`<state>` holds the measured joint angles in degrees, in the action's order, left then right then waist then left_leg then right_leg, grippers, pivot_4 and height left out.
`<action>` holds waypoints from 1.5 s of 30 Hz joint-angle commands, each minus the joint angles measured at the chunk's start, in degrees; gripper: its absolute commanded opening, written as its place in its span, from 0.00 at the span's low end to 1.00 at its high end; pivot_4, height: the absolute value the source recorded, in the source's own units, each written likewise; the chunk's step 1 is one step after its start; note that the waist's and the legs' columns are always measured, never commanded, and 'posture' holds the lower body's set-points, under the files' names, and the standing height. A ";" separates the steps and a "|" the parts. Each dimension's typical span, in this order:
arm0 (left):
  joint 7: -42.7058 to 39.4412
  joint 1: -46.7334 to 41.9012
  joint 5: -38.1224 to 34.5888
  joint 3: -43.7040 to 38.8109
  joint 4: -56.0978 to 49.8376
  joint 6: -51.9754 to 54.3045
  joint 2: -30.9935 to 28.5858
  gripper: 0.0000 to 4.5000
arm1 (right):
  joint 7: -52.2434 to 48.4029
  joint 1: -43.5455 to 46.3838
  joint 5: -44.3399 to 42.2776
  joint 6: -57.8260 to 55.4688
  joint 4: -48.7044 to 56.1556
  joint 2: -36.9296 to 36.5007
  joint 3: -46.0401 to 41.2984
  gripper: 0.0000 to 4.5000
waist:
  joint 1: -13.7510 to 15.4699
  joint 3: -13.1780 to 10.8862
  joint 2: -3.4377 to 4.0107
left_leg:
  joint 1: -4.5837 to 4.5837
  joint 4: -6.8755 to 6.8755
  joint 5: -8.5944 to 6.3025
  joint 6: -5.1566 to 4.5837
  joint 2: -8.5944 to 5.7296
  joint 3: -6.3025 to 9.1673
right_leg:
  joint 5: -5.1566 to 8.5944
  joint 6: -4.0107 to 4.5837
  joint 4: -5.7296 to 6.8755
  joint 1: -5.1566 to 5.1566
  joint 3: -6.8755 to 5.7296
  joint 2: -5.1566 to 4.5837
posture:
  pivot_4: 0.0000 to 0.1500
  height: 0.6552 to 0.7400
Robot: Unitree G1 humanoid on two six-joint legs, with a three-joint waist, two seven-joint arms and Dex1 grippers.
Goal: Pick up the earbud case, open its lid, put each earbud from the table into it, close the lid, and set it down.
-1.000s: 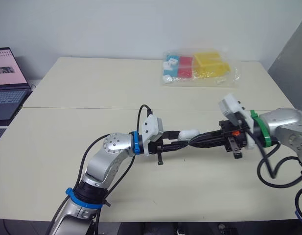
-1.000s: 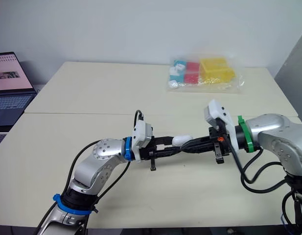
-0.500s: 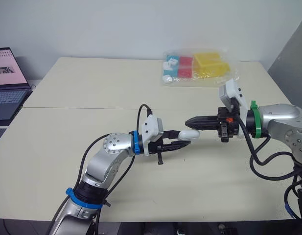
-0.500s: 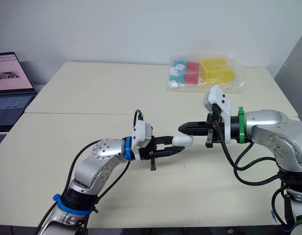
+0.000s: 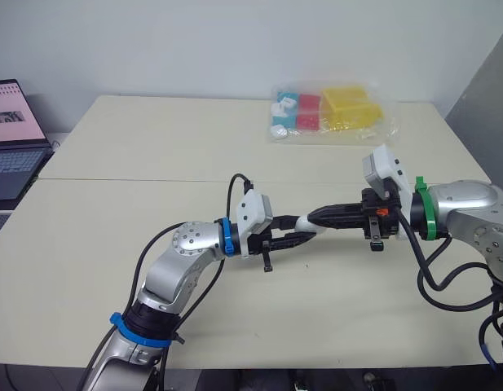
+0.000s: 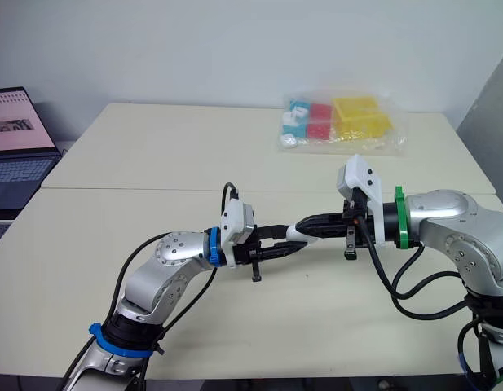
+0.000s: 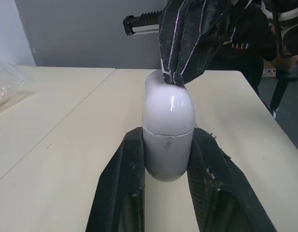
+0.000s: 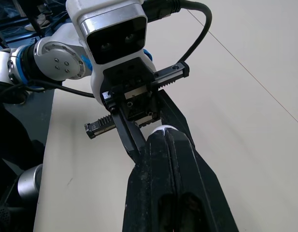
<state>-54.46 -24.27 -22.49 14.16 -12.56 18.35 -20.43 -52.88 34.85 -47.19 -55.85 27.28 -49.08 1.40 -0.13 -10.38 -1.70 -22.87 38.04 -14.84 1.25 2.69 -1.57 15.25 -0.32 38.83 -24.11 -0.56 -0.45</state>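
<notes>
r gripper (image 7: 171, 77), fingers pressed together, is returning to touch the shut lid (image 7: 169, 101) of the case (image 7: 168, 145) that l gripper (image 5: 303, 235) is pinching, prob. pressing the lid fully closed.

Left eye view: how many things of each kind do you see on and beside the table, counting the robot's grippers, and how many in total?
earbud case: 1
grippers: 2 (left gripper, right gripper)
laptop: 1
plastic bag of coloured boxes: 1
Total: 5
</notes>
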 commanded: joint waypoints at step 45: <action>-5.69 15.81 -5.10 -20.05 -9.00 4.74 -25.61 1.00 | -9.68 -17.62 20.90 28.08 6.31 -10.32 -3.49 0.79 | -0.86 -0.01 -0.03 | 0.13 -0.09 0.02 0.03 0.13 -0.07 | 0.09 0.03 0.06 0.02 0.00 -0.59 | 1.00 0.97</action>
<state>-59.61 -9.60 -26.67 -3.28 -18.34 25.07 -45.29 -60.39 16.84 -25.93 -30.05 33.38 -58.47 0.05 -0.99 -10.39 -1.73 -22.74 37.95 -14.83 1.28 2.79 -1.64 15.36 -0.31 38.88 -24.09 -0.57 -1.05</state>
